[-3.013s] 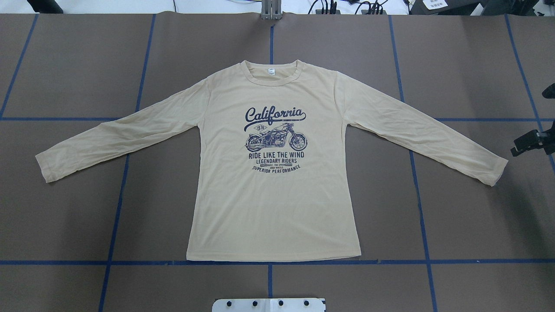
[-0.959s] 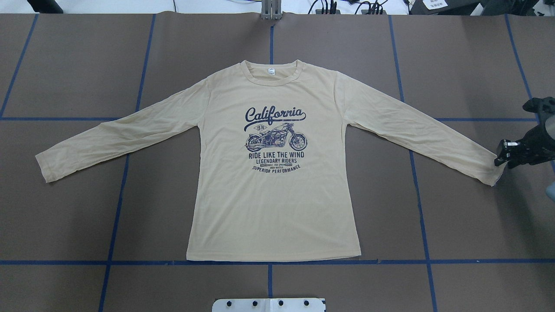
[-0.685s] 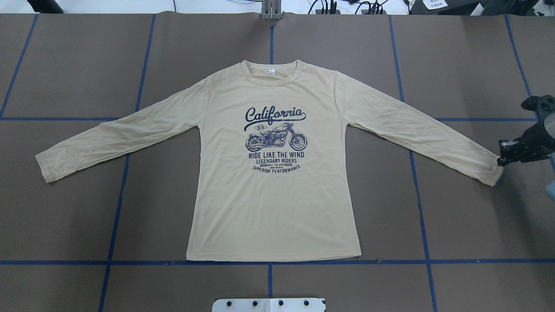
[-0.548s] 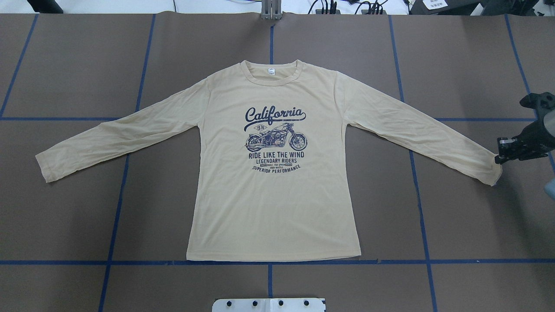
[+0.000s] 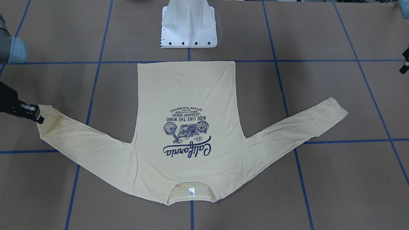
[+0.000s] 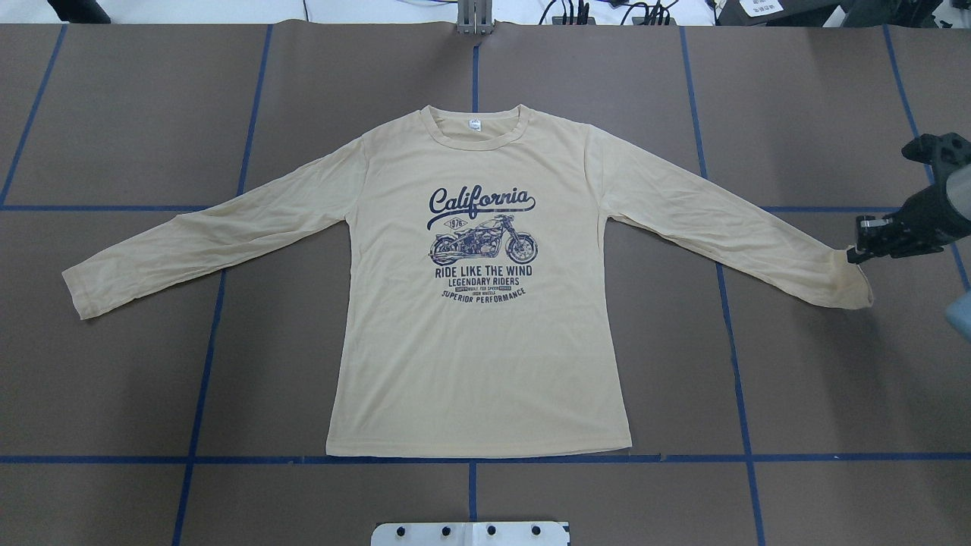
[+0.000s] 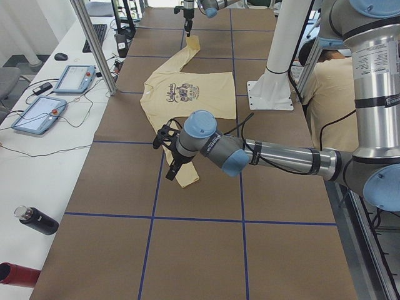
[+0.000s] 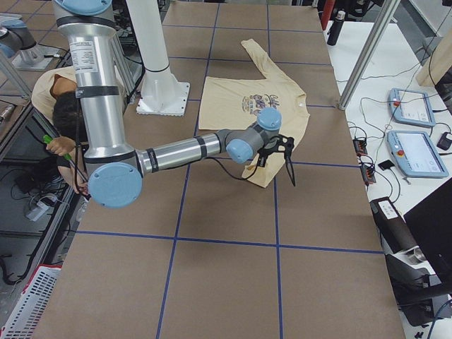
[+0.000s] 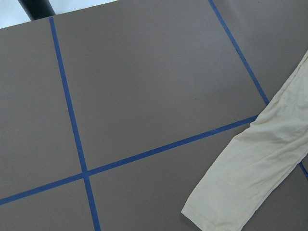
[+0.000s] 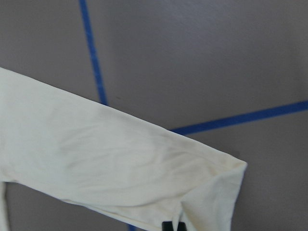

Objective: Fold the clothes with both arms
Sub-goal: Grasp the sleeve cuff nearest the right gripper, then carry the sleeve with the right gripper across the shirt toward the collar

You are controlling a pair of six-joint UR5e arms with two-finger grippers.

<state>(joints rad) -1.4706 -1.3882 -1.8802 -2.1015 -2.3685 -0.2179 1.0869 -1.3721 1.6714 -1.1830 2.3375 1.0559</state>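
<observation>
One pinch only: right tool pressed together on the corner of the right cuff, fabric puckered at the fingertips, that corner raised off the tabletop. Right arm stretched far out to its side, forearm close to level and low, wrist bent so the tool points down at the cuff.

Left arm stretched out likewise, forearm near level, left tool pointing down, hovering over the tabletop near the left cuff, not touching it. It is spread wide.

Shirt flat at mid-tabletop, print up, hem toward the base, collar away from it, both sleeves spread wide and slanting outward.
</observation>
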